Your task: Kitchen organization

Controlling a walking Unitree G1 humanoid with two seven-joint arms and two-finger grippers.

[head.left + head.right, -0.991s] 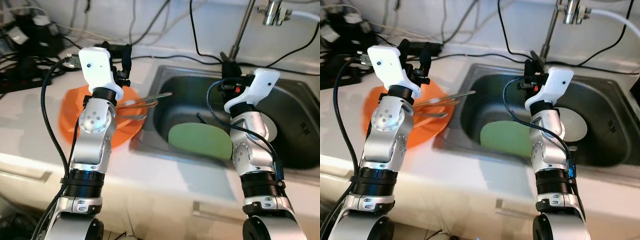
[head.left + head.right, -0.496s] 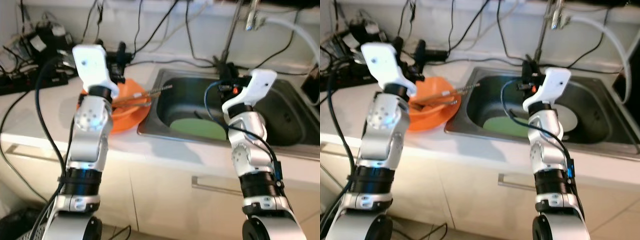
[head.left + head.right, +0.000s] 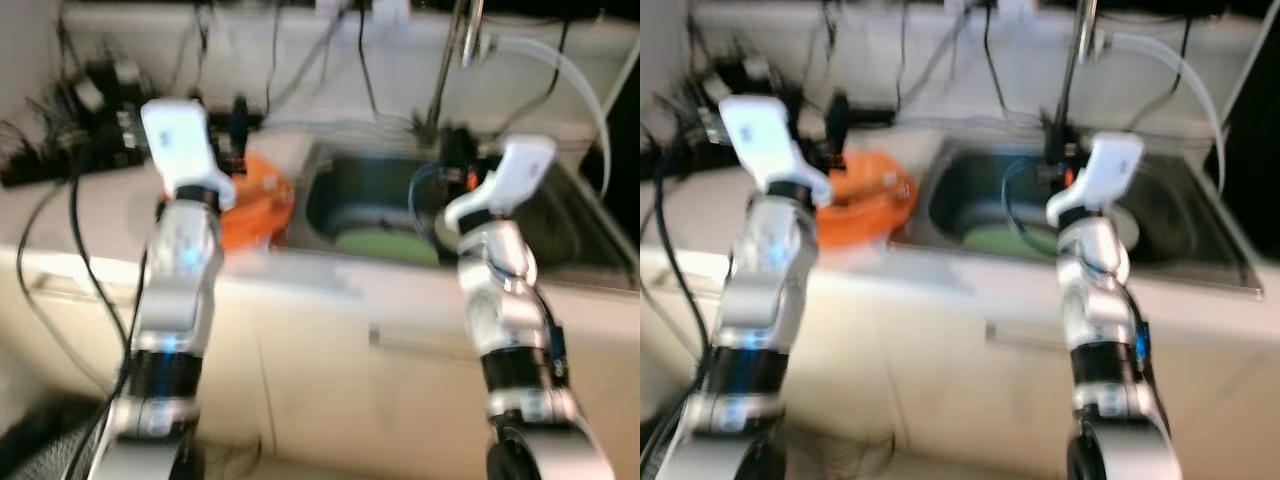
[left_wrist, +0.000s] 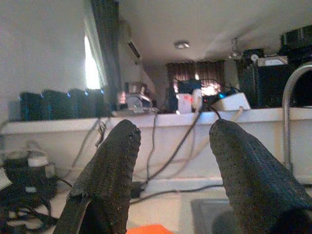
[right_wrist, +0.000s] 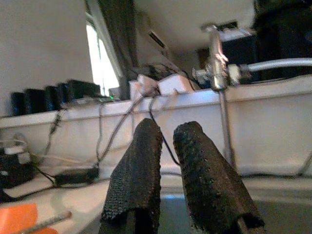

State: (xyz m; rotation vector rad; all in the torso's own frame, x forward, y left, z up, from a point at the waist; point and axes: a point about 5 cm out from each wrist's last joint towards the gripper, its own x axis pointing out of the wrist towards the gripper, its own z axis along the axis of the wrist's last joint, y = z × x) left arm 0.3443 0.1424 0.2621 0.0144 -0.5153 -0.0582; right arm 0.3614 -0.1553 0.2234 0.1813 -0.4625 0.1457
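- Left wrist view: left gripper (image 4: 170, 180) fingers spread wide, empty, raised above the counter.
- Right gripper (image 5: 168, 180) nearly closed, holding nothing, over the sink (image 3: 560, 215).
- Orange plate (image 3: 255, 200) sits beside the sink; green plate (image 3: 385, 243) inside it.
- Head views blurred; likely between steps. Next: settle, then reach.

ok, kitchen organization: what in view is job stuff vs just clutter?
Job-relevant:
- orange plate on the counter beside the sink
- green plate in the sink
- white plate in the sink
- left gripper, open, empty
- right gripper, nearly closed, empty

Just lying about:
- cables and adapters behind the counter
- faucet and hose
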